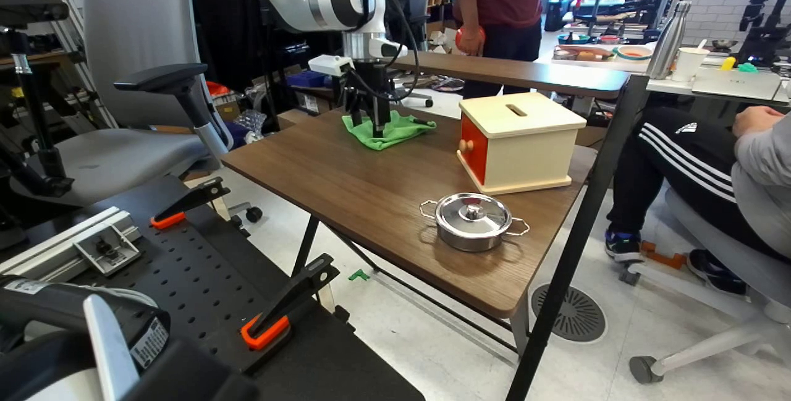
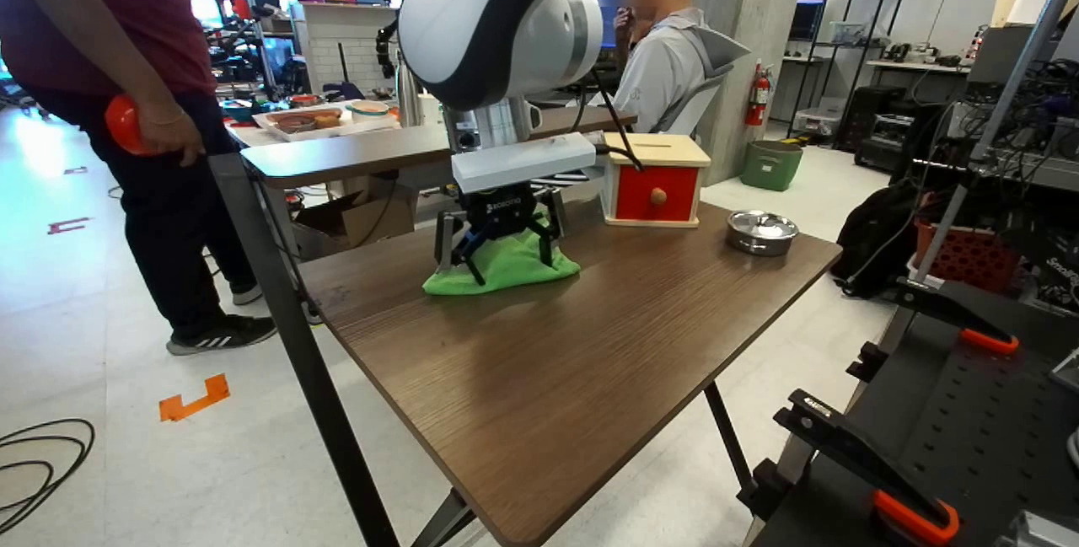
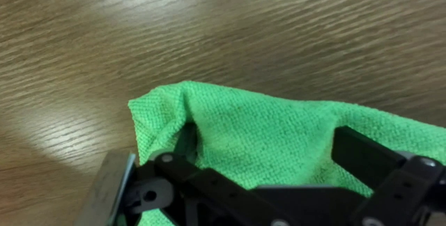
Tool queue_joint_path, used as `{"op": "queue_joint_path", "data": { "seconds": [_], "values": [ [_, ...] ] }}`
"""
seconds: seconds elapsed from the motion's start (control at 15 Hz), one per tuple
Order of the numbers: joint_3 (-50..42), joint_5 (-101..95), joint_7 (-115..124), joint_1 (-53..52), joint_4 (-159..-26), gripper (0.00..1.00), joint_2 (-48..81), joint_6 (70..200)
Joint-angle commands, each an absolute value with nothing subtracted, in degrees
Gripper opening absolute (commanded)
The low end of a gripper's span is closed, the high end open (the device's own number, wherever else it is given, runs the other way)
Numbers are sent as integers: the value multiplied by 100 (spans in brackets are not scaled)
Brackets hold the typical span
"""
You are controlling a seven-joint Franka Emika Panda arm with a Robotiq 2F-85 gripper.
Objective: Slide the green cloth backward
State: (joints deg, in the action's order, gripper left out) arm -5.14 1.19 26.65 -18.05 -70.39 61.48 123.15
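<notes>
The green cloth [image 1: 405,130] lies crumpled on the brown table [image 1: 346,172]. It also shows in an exterior view [image 2: 527,273], under the gripper, and fills the lower half of the wrist view [image 3: 264,132]. My gripper [image 1: 368,129] points straight down with its fingertips pressed into the cloth. In an exterior view the gripper [image 2: 513,270] has its fingers spread, and the cloth humps up between them. In the wrist view the black fingers of the gripper [image 3: 263,137] stand wide apart, with cloth folds at each finger. Part of the cloth is hidden under the gripper.
A wooden box [image 1: 525,154] with a red drawer [image 2: 657,195] stands on the table, beside the cloth. A lidded steel pot [image 1: 473,222] stands near a table corner. A raised shelf [image 1: 513,71] runs along one table edge. A person [image 2: 126,109] stands close by.
</notes>
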Motion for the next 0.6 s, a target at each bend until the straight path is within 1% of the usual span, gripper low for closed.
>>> {"op": "queue_joint_path", "data": {
  "seconds": [0.0,0.2,0.27,0.53],
  "values": [
    [-362,-60,2642,-1970,-7869,100,5495,12405],
    [-198,-44,2458,-2033,-8740,100,4789,12782],
    [-221,19,2631,-1970,-7859,100,5477,12480],
    [-180,28,2642,-1964,-7969,100,5391,12488]
  ]
}}
